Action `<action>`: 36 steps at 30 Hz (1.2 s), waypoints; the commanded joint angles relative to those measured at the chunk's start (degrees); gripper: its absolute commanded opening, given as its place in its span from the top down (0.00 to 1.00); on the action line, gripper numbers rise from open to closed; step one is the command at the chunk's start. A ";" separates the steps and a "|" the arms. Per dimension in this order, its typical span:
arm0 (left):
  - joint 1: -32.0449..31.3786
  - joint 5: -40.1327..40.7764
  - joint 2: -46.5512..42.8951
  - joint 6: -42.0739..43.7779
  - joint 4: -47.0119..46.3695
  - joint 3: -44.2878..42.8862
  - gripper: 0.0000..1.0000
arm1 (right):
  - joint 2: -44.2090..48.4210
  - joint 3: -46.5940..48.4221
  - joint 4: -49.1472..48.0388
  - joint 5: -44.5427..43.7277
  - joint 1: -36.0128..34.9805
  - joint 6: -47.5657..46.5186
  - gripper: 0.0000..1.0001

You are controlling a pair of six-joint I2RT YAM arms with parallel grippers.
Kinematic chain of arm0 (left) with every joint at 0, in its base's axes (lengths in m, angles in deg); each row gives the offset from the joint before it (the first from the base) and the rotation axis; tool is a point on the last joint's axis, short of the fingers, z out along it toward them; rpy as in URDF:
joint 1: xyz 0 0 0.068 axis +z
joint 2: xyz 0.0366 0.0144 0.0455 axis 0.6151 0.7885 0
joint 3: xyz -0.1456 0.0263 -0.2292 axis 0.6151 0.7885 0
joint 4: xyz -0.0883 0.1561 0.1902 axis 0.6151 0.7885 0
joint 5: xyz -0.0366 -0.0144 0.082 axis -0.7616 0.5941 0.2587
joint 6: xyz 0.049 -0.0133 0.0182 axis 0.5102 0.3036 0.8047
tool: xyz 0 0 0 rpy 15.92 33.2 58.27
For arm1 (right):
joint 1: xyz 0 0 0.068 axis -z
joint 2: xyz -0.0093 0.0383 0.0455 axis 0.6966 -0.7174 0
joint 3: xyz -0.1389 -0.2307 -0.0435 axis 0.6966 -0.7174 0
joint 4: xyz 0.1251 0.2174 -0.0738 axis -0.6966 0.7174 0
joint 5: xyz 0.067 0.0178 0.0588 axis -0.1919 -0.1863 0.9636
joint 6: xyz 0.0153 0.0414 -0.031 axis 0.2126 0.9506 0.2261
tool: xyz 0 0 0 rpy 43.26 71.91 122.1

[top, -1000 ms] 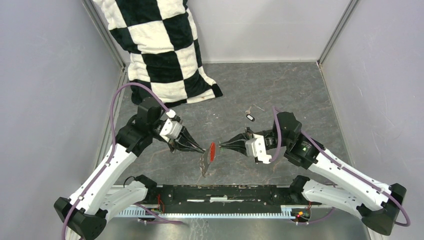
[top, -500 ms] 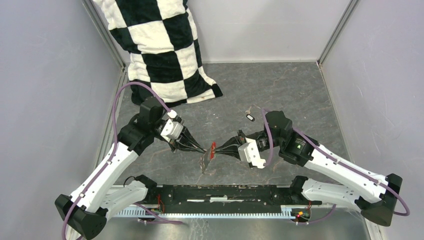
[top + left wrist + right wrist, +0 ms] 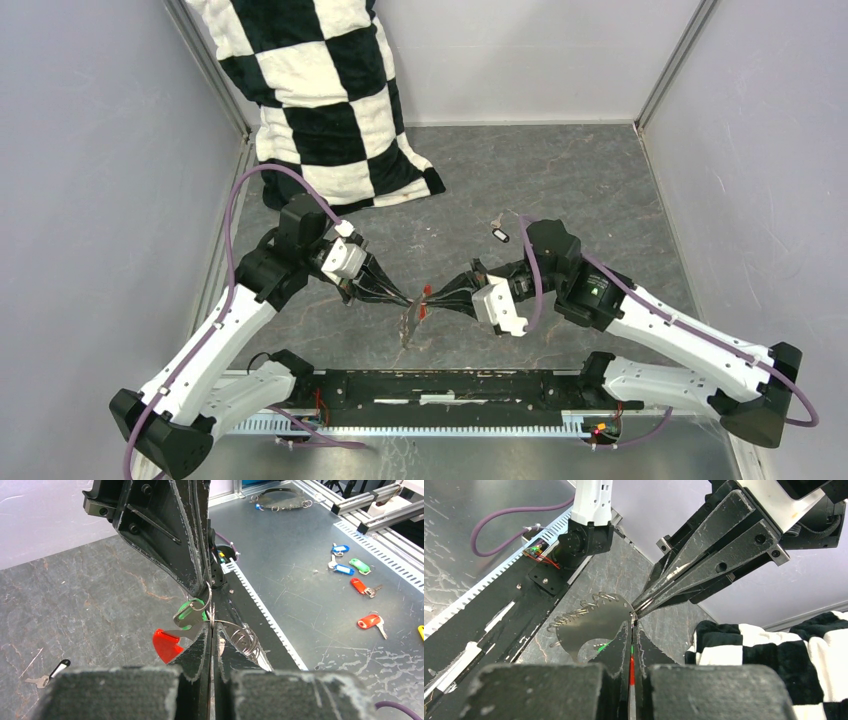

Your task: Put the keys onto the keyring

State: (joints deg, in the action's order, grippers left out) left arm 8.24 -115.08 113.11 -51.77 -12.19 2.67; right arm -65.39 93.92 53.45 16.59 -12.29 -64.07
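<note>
My left gripper [image 3: 408, 299] is shut on the keyring [image 3: 424, 298], held above the floor, its thin wire pinched at the tips [image 3: 212, 630]. Its red piece [image 3: 166, 644] sticks out to one side and the grey strip [image 3: 408, 325] hangs below. My right gripper [image 3: 432, 297] meets it tip to tip, shut on the small loop of the green key [image 3: 192, 611], which lies against the ring. The right wrist view shows both sets of tips touching [image 3: 632, 625]. The black-tagged key [image 3: 501, 236] lies on the floor behind the right arm.
A black-and-white checkered cushion [image 3: 320, 90] leans in the back left corner. A black rail [image 3: 440, 385] runs along the near edge between the arm bases. Several spare tagged keys [image 3: 350, 570] lie on the metal bench beyond the rail. Grey walls close in both sides.
My right gripper has moved left and slightly forward until its tips reach the keyring at the left gripper. The left gripper has barely moved. Both stayed shut.
</note>
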 commanded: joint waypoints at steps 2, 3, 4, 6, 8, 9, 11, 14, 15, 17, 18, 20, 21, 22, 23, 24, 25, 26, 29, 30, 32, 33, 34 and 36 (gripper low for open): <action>-0.26 -0.86 -0.72 1.25 -1.11 -0.04 0.98 | -0.22 2.60 -1.28 -0.08 -0.74 -0.91 1.00; -0.26 -0.82 -0.70 1.32 -1.11 -0.04 0.98 | -0.31 2.68 -1.28 -0.10 -0.74 -0.92 0.99; -0.26 -0.73 -0.74 1.29 -1.12 0.03 0.98 | -0.39 2.73 -1.32 -0.17 -0.85 -1.00 1.00; -0.26 -0.62 -0.64 1.32 -1.13 0.05 0.98 | -0.44 2.93 -1.32 -0.17 -0.89 -1.01 1.00; -0.26 -0.47 -0.65 1.34 -1.08 0.05 0.98 | -0.49 3.04 -1.37 -0.16 -1.03 -1.10 1.00; -0.26 -0.37 -0.61 1.34 -1.08 -0.01 0.98 | -0.52 3.04 -1.39 -0.17 -1.07 -1.14 1.00; -0.26 -0.25 -0.55 1.34 -1.10 0.05 0.98 | -0.57 3.05 -1.36 -0.17 -1.19 -1.18 1.00; -0.26 -0.12 -0.58 1.34 -1.08 0.04 0.98 | -0.55 2.98 -1.40 -0.26 -1.29 -1.18 1.00; -0.26 -0.01 -0.57 1.35 -1.09 0.01 0.98 | -0.60 3.00 -1.39 -0.21 -1.30 -1.18 1.00; -0.26 0.12 -0.57 1.34 -1.12 -0.03 0.98 | -0.68 3.04 -1.38 -0.17 -1.31 -1.21 1.00; -0.26 0.20 -0.57 1.38 -1.09 -0.08 0.98 | -0.66 3.04 -1.38 -0.17 -1.38 -1.24 1.00; -0.26 0.22 -0.48 1.50 -1.09 -0.17 0.98 | -0.78 3.13 -1.36 -0.17 -1.44 -1.32 1.00; -0.26 0.27 -0.56 1.51 -1.07 -0.15 0.98 | -0.83 3.13 -1.36 -0.09 -1.46 -1.27 1.00; -0.26 0.36 -0.53 1.52 -1.06 -0.05 0.98 | -0.86 3.13 -1.36 -0.08 -1.50 -1.27 1.00; -0.26 0.37 -0.55 1.56 -1.12 -0.04 0.98 | -1.03 3.17 -1.44 -0.08 -1.68 -1.27 1.00; -0.26 0.44 -0.63 1.52 -1.05 0.01 0.98 | -1.11 3.22 -1.44 -0.08 -1.69 -1.27 1.00; -0.26 0.48 -0.61 1.52 -1.09 0.02 0.98 | -1.13 3.22 -1.63 -0.08 -1.72 -1.27 1.00; -0.26 0.54 -0.57 1.54 -1.08 0.05 0.98 | -1.13 3.22 -1.76 -0.08 -1.77 -1.19 1.00; -0.26 0.72 -0.54 1.62 -1.14 0.14 0.98 | -1.40 3.35 -2.15 -0.08 -1.96 -1.10 1.00; -0.26 0.72 -0.54 1.61 -1.10 0.14 0.98 | -1.49 3.28 -2.21 -0.08 -2.00 -1.10 1.00; -0.26 0.73 -0.55 1.63 -1.13 0.09 0.98 | -1.58 3.31 -2.47 -0.17 -2.16 -1.03 1.00; -0.26 0.77 -0.56 1.61 -1.15 0.13 0.98 | -1.63 3.31 -2.53 -0.25 -2.18 -1.01 1.00; -0.26 0.77 -0.54 1.63 -1.12 0.22 0.98 | -1.67 3.30 -2.74 -0.33 -2.19 -0.93 0.99; -0.26 0.86 -0.57 1.60 -1.15 0.27 0.98 | -1.65 3.16 -3.10 -0.61 -2.24 -0.77 1.00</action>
State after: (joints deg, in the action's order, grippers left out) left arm 8.20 -114.67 113.11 -51.75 -11.93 3.00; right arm -66.79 94.82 53.21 16.05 -13.71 -64.49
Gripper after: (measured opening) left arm 0.040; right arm 0.010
